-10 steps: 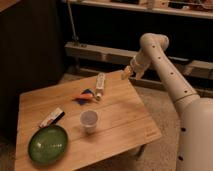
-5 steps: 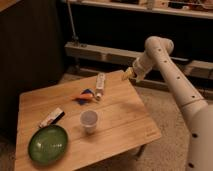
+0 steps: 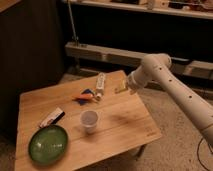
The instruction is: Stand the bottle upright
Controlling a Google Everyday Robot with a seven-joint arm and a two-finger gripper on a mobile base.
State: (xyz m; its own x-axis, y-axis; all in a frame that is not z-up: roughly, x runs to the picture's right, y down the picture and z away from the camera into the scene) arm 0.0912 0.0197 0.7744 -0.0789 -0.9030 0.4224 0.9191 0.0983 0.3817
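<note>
Bottle (image 3: pixel 100 86): you had it lying on its side on the wooden table (image 3: pixel 125 125), near the far edge, not upright. Its long axis ran from the far edge in toward the table's middle. Which end carried the cap could not be read.

Just beside the bottle's near end, on its left, you had a small blue-and-orange item (image 3: pixel 84 95); whether the two touched could not be told.

The white paper cup (image 3: pixel 89 120) stood upright nearer the front, apart from the bottle. To the cup's left lay the flat white-and-black packet (image 3: pixel 52 117), and in front of that the green plate (image 3: pixel 47 145) sat at the near left corner.

Gripper (image 3: pixel 122 89): you had it over the table's far right edge, to the right of the bottle, near it but not touching. It was partly open, not clenched; nothing was seen in its grasp. The white arm (image 3: pixel 170 87) reached in from the right
</note>
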